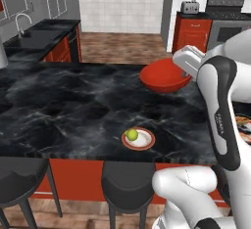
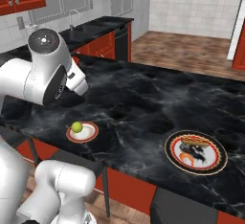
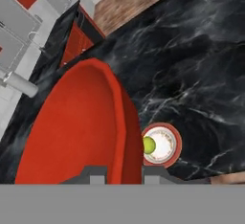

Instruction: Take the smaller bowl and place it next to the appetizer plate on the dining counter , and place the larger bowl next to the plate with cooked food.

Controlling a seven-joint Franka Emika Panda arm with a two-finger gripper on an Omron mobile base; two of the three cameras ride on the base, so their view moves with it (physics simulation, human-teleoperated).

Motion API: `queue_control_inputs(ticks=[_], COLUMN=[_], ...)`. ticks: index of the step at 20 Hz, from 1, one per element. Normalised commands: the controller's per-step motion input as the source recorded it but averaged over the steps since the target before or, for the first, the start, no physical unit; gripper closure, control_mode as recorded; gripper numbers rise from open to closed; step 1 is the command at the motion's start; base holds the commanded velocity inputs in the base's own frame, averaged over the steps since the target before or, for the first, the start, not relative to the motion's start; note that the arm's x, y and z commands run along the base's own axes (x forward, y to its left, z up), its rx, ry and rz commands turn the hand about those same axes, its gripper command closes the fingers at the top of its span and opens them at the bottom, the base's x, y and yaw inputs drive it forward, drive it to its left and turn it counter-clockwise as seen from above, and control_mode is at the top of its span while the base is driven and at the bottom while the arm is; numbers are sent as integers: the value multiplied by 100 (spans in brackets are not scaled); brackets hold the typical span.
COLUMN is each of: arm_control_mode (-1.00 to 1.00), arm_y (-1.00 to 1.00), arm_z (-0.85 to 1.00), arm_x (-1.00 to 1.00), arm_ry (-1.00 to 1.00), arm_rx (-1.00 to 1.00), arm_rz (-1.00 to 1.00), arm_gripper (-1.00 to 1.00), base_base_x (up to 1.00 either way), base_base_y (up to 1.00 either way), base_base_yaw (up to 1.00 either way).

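We see the gripper (image 3: 123, 173) clamped on the rim of the smaller bowl (image 1: 164, 75), its jaws pinching the red wall from either side in the hand view. From the left base view the bowl hangs tilted in the air above the dining counter (image 1: 63, 110), well beyond the appetizer plate (image 1: 138, 139). That little red-rimmed plate sits near the counter's front edge with a green round fruit (image 1: 131, 134) on its left part. In the hand view the plate shows just past the bowl's rim, lower down on the black marble. From the right base view we find the plate with cooked food (image 2: 196, 152) further along the same counter, well apart from the appetizer plate. Dark round stools (image 1: 128, 186) stand below the front edge.
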Motion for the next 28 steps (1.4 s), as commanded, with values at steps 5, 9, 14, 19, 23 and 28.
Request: queue_control_inputs(ticks=[5, 9, 14, 19, 23, 28], arm_control_mode=[-100, -100, -100, -100, -100, -100], arm_y=[-10, -37, -50, -47, -38, -49], arm_z=[-76, -100, -100, -77, -36, -16], arm_x=[41, 72, 100, 81, 48, 7], arm_ry=[-15, -9, 5, 2, 14, 14], arm_rx=[8, -2, -2, -2, -3, 0], arm_rz=[26, 37, 24, 8, 0, 0], arm_gripper=[100, 100, 100, 100, 100, 100], base_base_x=[0, 0, 0, 0, 0, 0], base_base_y=[0, 0, 0, 0, 0, 0], base_base_yaw=[0, 0, 0, 0, 0, 0])
